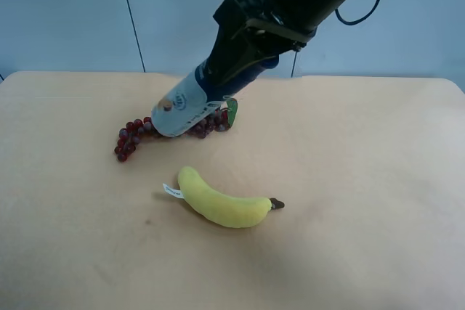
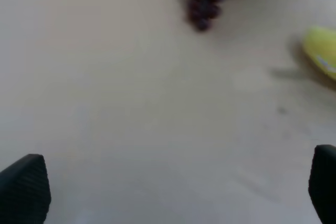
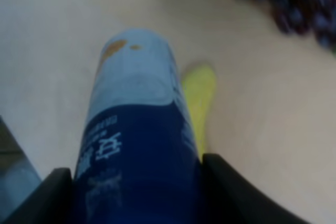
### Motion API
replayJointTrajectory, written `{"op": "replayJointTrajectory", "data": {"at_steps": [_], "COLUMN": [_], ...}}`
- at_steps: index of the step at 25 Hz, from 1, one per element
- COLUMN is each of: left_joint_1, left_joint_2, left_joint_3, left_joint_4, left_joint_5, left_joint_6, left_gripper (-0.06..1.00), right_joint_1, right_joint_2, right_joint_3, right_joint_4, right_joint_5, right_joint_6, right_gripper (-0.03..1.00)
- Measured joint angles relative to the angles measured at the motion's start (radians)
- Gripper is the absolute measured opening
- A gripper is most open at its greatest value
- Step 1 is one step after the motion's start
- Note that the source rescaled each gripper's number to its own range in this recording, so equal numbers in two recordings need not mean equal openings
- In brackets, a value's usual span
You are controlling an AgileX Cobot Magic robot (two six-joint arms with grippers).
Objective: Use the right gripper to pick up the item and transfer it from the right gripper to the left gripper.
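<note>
Banana (image 1: 221, 206), yellow plush, lies nearest on the tan table (image 1: 363, 179), with nothing touching it. Beyond it, toward the far left, red grapes (image 1: 131, 139) sprawl in a bunch. Over the grapes hangs the bottle (image 1: 185, 107), pinched around its dark blue upper body by the right gripper (image 1: 234, 70). Black jaws press on either side, and the arm slants down from the far right. Whether the bottle's low end clears the grapes cannot be told. The left gripper (image 2: 173, 182), seen only in its own wrist view, has its jaws spread wide over bare table and holds nothing.

The pick-up looks done, so the handover is likely next. It would go best with the bottle raised clear of the grapes and its free white end offered to the left gripper. The spread jaws should close firmly around that end before the right gripper lets go.

The bottle is a slim cylinder, dark blue with pale lettering where gripped. Its white lower body has small orange marks, and it is tilted with the white end lowest and nearest.
</note>
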Motion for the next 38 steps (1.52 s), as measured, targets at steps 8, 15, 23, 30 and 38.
{"op": "replayJointTrajectory", "data": {"at_steps": [8, 15, 23, 30, 38], "left_joint_1": [-0.098, -0.259, -0.408, -0.558, -0.678], "left_joint_2": [0.127, 0.215, 0.359, 0.529, 0.706], "left_joint_3": [-0.053, -0.053, -0.140, -0.222, -0.249], "left_joint_4": [-0.256, -0.259, -0.208, -0.096, -0.039], "left_joint_5": [-0.046, -0.050, -0.090, -0.125, -0.230], "left_joint_6": [0.268, 0.298, 0.312, 0.312, 0.345], "left_gripper": [1.00, 1.00, 1.00, 1.00, 1.00], "right_joint_1": [0.001, 0.019, 0.081, 0.083, 0.083], "right_joint_2": [0.056, 0.059, 0.063, 0.063, 0.063], "right_joint_3": [0.000, 0.000, 0.000, 0.000, 0.000], "right_joint_4": [0.211, 0.275, 0.279, 0.279, 0.287], "right_joint_5": [-0.013, -0.012, 0.012, 0.024, 0.035], "right_joint_6": [-0.159, -0.198, -0.195, -0.184, -0.176], "right_gripper": [0.01, 0.01, 0.01, 0.01, 0.01]}}
